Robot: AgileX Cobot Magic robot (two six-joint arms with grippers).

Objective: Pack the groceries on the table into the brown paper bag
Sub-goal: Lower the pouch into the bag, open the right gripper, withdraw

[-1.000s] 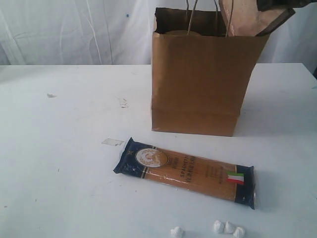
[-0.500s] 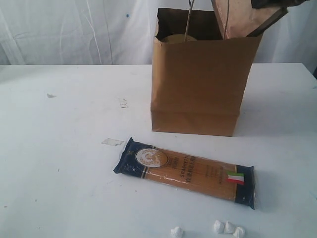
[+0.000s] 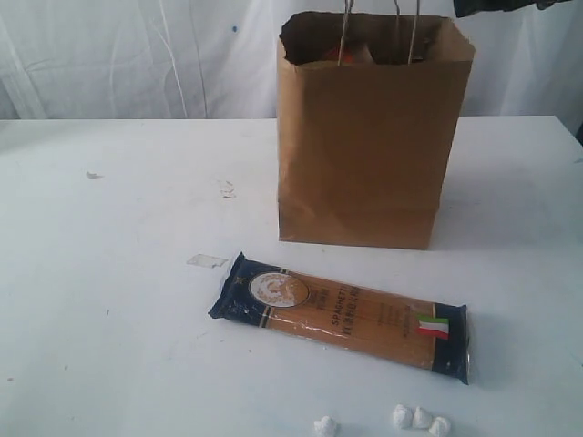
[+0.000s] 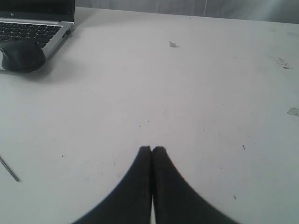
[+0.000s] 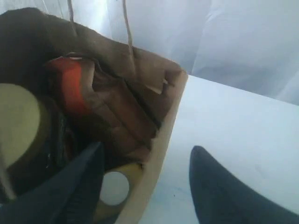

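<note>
Dropped since a second ago: one brown pouch [image 5: 112,107], no longer held above the one brown paper bag [image 3: 364,155], now down inside it, orange label just under the rim. Right gripper [image 5: 147,149] released, jaws apart, gripping nothing, hanging over the bag's rim with the pouch below it. One spaghetti packet [image 3: 342,314] flat on table [image 3: 118,209] in front of the bag, well apart from that gripper. Front-left of the bag, one paper scrap [image 3: 207,261]; further in front of the bag, four white lumps [image 3: 421,418]. Left gripper [image 4: 152,148] clenched shut, empty, over bare table.
</note>
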